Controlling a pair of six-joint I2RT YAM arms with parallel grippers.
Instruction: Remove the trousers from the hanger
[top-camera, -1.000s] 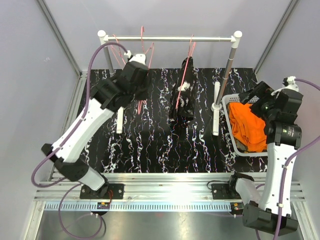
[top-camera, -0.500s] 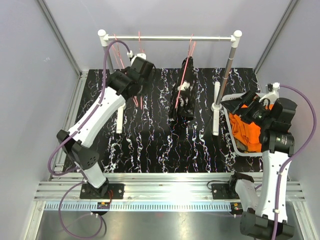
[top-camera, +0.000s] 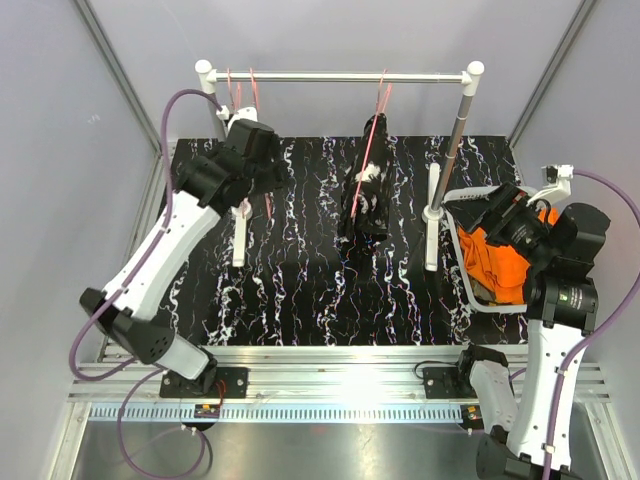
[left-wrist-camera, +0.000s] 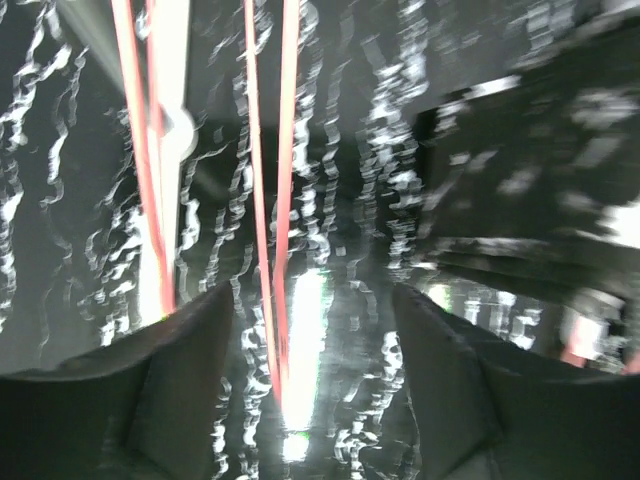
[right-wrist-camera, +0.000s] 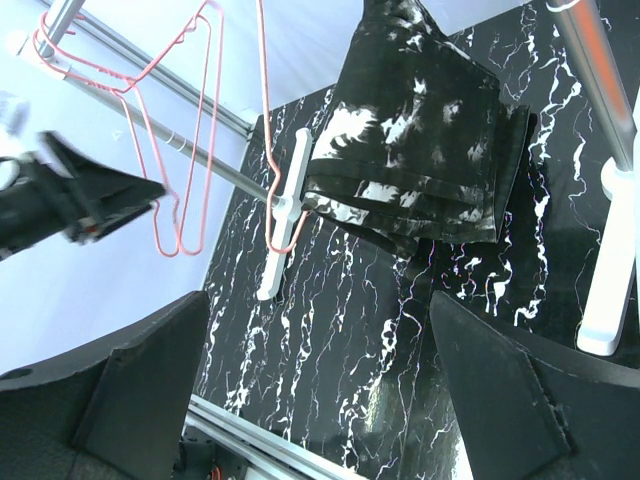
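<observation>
The black trousers (top-camera: 367, 195) with white markings hang folded over a red wire hanger (top-camera: 383, 100) at the middle of the rail; the right wrist view shows them (right-wrist-camera: 420, 140) on that hanger (right-wrist-camera: 262, 100). Bright orange trousers (top-camera: 505, 255) lie bunched in the white basket (top-camera: 452, 228) on the right. My left gripper (top-camera: 258, 160) is up by the rail's left end and stands open (left-wrist-camera: 312, 300). Two red wires of an empty hanger (left-wrist-camera: 285, 200) run through the gap without being pinched. My right gripper (top-camera: 470, 212) hovers over the basket's far-left corner, open and empty (right-wrist-camera: 320, 300).
Empty red hangers (top-camera: 240, 92) hang bunched at the rail's left end. The rail's grey posts (top-camera: 470, 75) and white feet (top-camera: 432, 235) stand on the black marbled mat (top-camera: 300, 280). Grey walls close in on both sides.
My left gripper has gone from shut to open and moved left along the rail; the empty hangers now sit further left. The right gripper swung left over the basket.
</observation>
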